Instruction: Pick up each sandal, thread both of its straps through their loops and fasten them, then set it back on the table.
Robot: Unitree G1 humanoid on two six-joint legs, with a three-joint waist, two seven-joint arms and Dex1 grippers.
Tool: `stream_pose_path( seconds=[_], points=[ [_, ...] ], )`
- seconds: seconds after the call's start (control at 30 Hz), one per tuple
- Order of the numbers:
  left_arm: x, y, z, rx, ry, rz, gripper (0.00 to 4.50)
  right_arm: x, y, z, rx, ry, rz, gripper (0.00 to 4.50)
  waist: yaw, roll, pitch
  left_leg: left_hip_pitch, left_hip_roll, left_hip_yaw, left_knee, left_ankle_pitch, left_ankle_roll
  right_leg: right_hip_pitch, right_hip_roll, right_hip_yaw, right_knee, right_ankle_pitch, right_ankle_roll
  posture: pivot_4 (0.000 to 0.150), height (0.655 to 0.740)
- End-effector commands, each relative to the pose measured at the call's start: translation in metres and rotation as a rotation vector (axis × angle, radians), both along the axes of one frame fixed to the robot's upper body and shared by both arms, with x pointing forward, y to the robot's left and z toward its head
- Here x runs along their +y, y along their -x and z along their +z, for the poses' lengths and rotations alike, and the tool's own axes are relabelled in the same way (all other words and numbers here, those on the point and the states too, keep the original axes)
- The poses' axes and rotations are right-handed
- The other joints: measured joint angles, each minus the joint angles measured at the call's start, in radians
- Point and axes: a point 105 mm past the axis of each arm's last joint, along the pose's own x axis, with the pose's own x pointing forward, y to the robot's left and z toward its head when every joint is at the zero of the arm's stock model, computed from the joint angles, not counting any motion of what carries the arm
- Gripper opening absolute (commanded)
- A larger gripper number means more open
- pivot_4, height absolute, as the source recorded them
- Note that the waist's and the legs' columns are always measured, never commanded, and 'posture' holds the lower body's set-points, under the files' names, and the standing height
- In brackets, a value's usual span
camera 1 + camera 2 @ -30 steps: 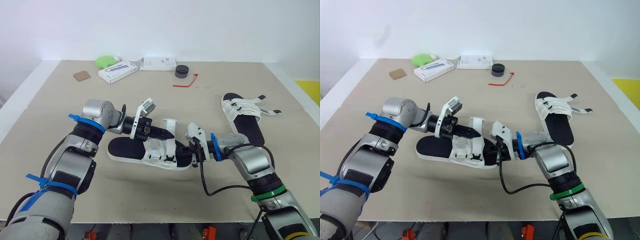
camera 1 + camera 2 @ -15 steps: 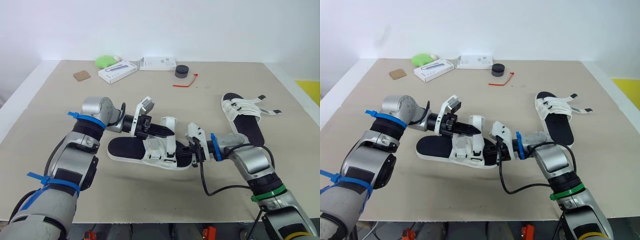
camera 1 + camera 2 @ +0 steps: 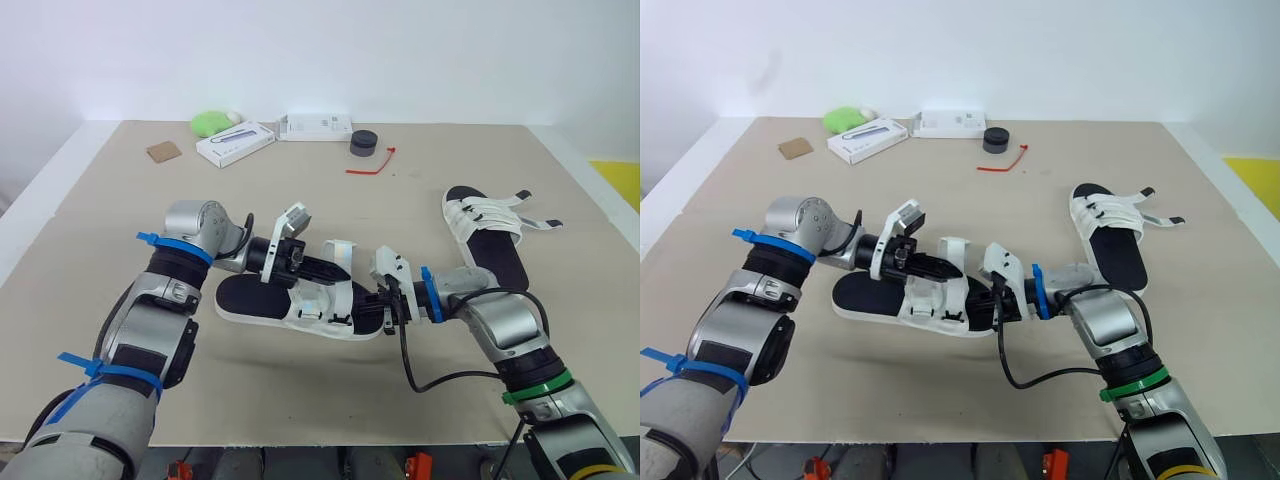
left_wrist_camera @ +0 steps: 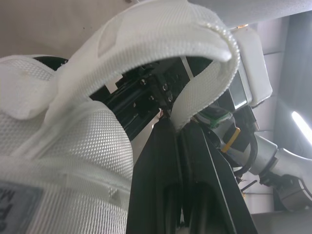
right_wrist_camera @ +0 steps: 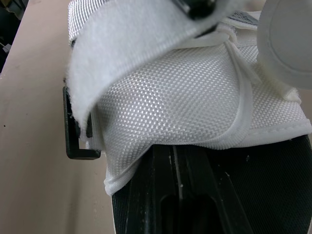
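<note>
- The right gripper (image 3: 386,311) is clenching its fingers on one end of the near sandal (image 3: 285,306), which is lying mid-tabletop (image 3: 300,190); that grip wants firmness.
- The left gripper (image 3: 336,268) is pinching the white strap (image 3: 338,246) arched above it; I'd be steering the tip squarely toward the black loop (image 5: 80,152).
- The far sandal (image 3: 495,245) is lying to the right, straps splayed.

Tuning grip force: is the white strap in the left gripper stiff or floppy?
Probably floppy: the strap arcs loosely from the left gripper. Its woven mesh likely resists slipping. The thin-soled sandal looks light; pulling may drag it.
</note>
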Motion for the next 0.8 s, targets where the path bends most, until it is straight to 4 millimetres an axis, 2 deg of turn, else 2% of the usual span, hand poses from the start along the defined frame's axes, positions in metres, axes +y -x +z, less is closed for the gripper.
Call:
stream_pose_path(
  seconds=[0.03, 0.43, 0.8],
  points=[
    [-0.001, -0.002, 0.005, -0.004, 0.015, 0.015, 0.07, -0.009, 0.006, -0.029, 0.102, 0.076, -0.040, 0.00, 0.000, 0.000, 0.000, 0.000, 0.000, 0.000, 0.000, 0.000, 0.000, 0.000, 0.000, 0.000, 0.000, 0.000, 0.000, 0.150, 0.7400],
    [0.004, -0.008, -0.008, 0.036, -0.048, 0.100, 0.07, -0.008, 0.008, -0.031, 0.108, 0.077, -0.041, 0.00, 0.000, 0.000, 0.000, 0.000, 0.000, 0.000, 0.000, 0.000, 0.000, 0.000, 0.000, 0.000, 0.000, 0.000, 0.000, 0.150, 0.7400],
    [0.022, 0.010, -0.029, 0.011, -0.111, 0.061, 0.07, -0.010, 0.008, -0.031, 0.110, 0.075, -0.049, 0.00, -0.001, 0.000, 0.000, 0.001, 0.000, 0.000, 0.000, 0.000, 0.000, 0.000, 0.000, 0.000, 0.000, 0.000, 0.000, 0.150, 0.7400]
  ],
)
